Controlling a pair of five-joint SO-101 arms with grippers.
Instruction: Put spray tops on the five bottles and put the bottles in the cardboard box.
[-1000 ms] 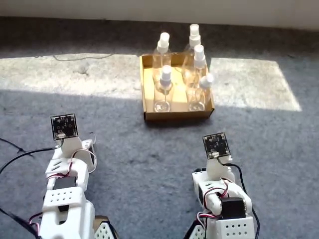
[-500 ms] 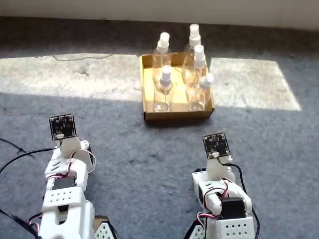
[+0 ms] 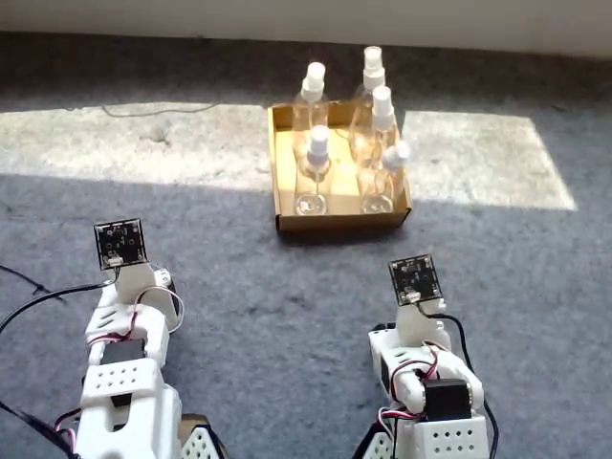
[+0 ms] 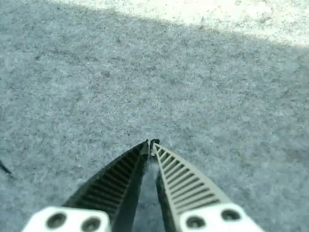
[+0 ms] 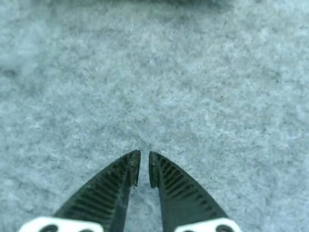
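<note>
I count five bottles (image 3: 311,182), each clear and each wearing a white spray top (image 3: 317,142), so five tops as well. They stand upright together in the one cardboard box (image 3: 339,223): two in the near row, the rest behind them, with the rear tops showing above the far wall. The box sits on the grey carpet (image 3: 249,287), partly in a band of sunlight (image 3: 134,143), well away from both arms.

I have two arms, parked side by side at the near edge. The left gripper (image 4: 151,143) hangs over bare carpet with its tips touching and nothing between them. The right gripper (image 5: 144,166) is likewise drawn together over carpet, with only a hairline slit at the tips and nothing held.

Compared with a second ago, the left arm (image 3: 129,316) has shifted slightly to the left. It has not moved in the last half second. The right arm (image 3: 421,335), the box and the bottles sit exactly where they were.
</note>
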